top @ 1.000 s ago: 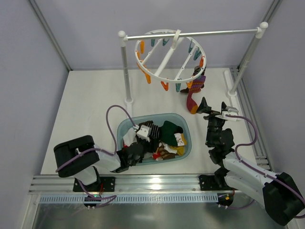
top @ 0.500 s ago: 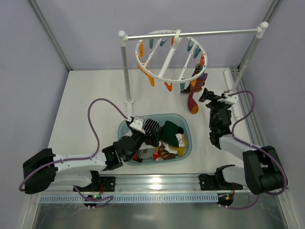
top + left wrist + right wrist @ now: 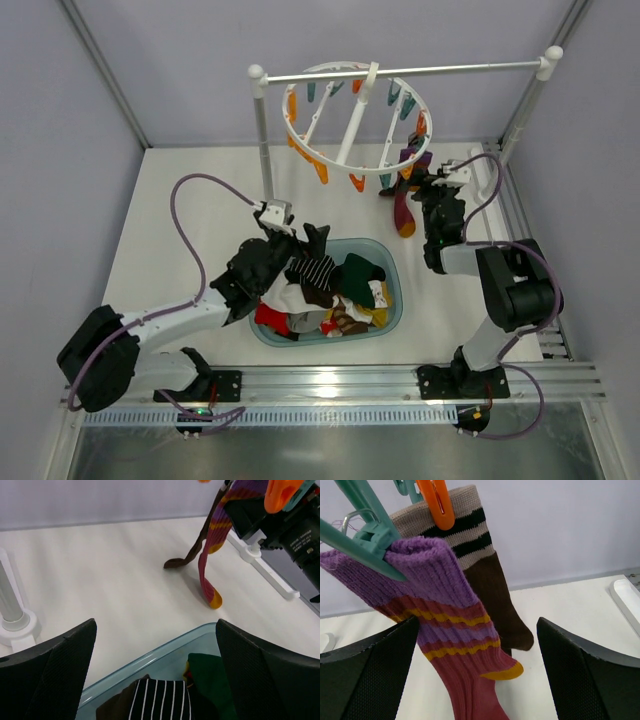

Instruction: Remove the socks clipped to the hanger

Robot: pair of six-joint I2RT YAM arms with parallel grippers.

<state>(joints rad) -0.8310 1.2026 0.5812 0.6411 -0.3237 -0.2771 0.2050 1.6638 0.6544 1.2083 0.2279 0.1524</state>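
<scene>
The right gripper (image 3: 477, 625) is spread wide with nothing between its fingers; straight ahead of it, in line with the gap between the fingers, hangs the purple-red striped sock (image 3: 455, 630); whether a finger touches the sock cannot be told. The sock's long axis runs nearly upright; its purple cuff is uppermost, pinched in a teal clip (image 3: 365, 535) above the gripper's left finger; its body slants a little toward the gripper's right as it drops, and in the left wrist view its orange toe points down to the table (image 3: 180, 200), reaching or nearly reaching it.

Just behind it, farther from the gripper, hangs the dark brown sock (image 3: 492, 595); its tan cuff with black bands is held up by an orange clip (image 3: 436, 502); it too hangs lengthwise, cuff up, foot end low at the table.

Both socks hang from the right side of the hanger (image 3: 305, 148), which is above and beyond the right gripper; its white ring is tilted and it hangs from the rail stand (image 3: 450, 70).

The left gripper (image 3: 156, 625) is also wide open and holds nothing; it sits over the teal tub (image 3: 397, 290), facing toward the hanging socks; directly below the gap between its fingers lies a black sock with thin white stripes (image 3: 160, 700), stripes running away from the gripper; a green sock (image 3: 210, 675) lies beside it toward the right finger, among other socks heaped in the tub.
</scene>
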